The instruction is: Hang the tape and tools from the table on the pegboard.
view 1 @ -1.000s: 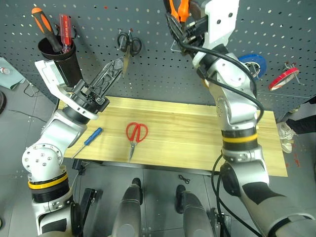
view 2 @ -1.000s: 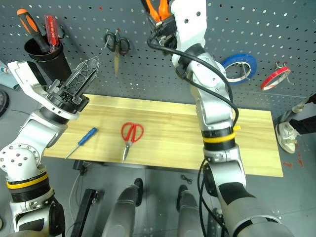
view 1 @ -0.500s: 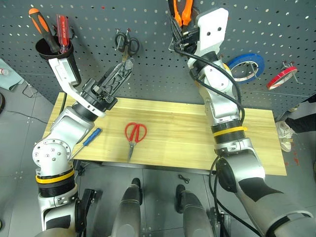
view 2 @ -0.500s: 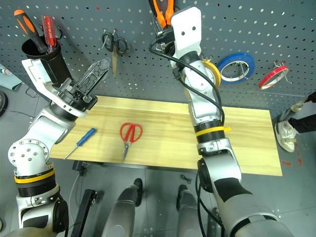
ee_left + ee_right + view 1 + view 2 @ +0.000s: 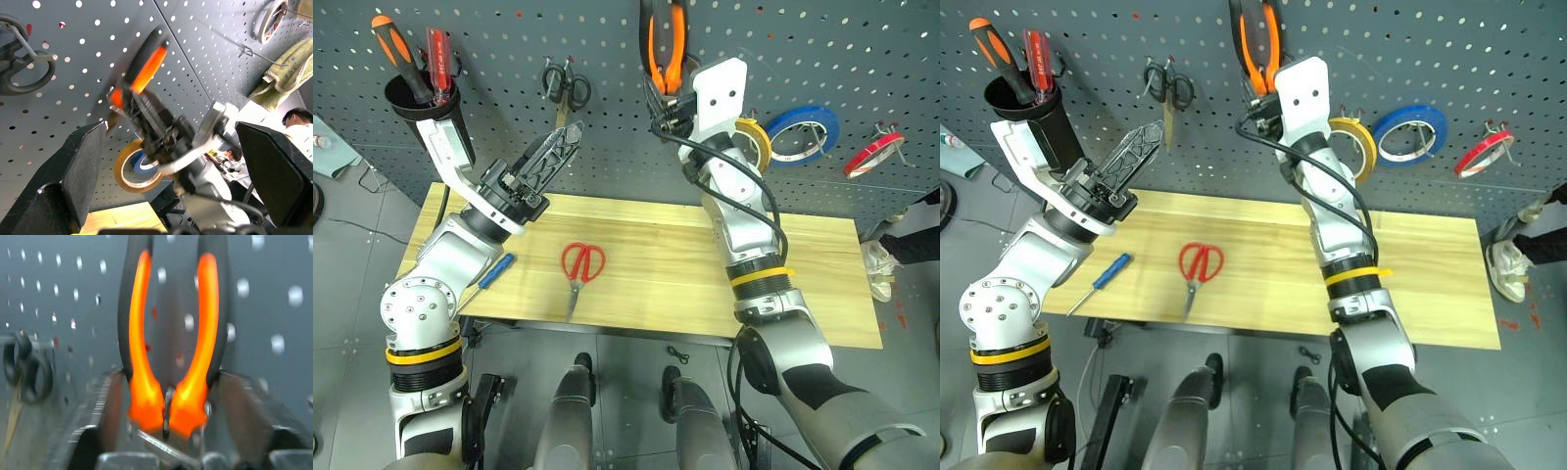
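Orange-handled pliers (image 5: 663, 44) are hanging on the pegboard (image 5: 862, 59) between the right end effector's (image 5: 168, 423) spread fingers; left end effector (image 5: 558, 149) is gaping empty

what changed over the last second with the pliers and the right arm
The right gripper came down the pegboard and its fingers spread off the pliers, which now hang there. The left gripper stayed open and raised; red scissors, blue screwdriver and tape did not move.
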Tool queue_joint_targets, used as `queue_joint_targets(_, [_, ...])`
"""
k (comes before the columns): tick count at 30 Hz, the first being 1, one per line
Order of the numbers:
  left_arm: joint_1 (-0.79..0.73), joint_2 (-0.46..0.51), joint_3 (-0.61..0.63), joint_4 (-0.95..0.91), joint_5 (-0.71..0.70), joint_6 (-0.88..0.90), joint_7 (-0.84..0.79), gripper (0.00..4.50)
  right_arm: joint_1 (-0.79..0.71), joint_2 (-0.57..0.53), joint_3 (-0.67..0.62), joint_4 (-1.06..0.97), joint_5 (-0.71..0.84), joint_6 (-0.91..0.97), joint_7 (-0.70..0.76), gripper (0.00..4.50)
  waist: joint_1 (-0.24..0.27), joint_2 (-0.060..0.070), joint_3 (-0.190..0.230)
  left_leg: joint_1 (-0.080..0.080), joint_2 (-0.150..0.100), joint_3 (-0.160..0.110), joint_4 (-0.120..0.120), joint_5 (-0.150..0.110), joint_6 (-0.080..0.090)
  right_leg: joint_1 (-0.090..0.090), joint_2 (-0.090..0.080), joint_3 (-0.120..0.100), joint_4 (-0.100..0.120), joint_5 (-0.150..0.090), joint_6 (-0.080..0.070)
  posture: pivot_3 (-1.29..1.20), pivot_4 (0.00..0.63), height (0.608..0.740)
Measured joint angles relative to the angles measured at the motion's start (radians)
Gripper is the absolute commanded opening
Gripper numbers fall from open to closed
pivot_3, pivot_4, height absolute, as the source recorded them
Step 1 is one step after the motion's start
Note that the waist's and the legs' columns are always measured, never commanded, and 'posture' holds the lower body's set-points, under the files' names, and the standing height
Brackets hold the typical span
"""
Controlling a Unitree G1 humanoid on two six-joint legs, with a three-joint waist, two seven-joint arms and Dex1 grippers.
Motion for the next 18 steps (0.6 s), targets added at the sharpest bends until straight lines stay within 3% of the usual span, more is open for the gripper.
queue_joint_targets(6, [0.090,0.050,-0.021,-0.013,0.066,0.020,-0.012,4.50,0.097,-0.048,0.002,-0.191,0.024,0.105,0.082,4.48,-0.002,0.000,0.000,0.000,0.000,0.000,0.000,0.000,0.000,0.000,0.000,0.000,0.000,0.000,0.000,0.17,0.376,0.740])
queue_joint_targets(11, [0.242,0.135,-0.058,-0.028,0.229,0.020,-0.025,4.50,0.308,-0.162,0.025,-0.491,0.124,0.384,0.238,4.48,-0.002,0.000,0.000,0.000,0.000,0.000,0.000,0.000,0.000,0.000,0.000,0.000,0.000,0.000,0.000,0.16,0.381,0.740])
queue_joint_targets(18, [0.327,0.153,-0.147,-0.028,0.502,0.025,0.094,4.50,0.486,-0.319,0.023,-0.748,0.283,0.651,0.413,4.48,-0.003,0.000,0.000,0.001,0.003,0.000,0.001,0.000,0.000,-0.001,0.001,0.000,-0.001,-0.004,0.001,0.12,0.401,0.740])
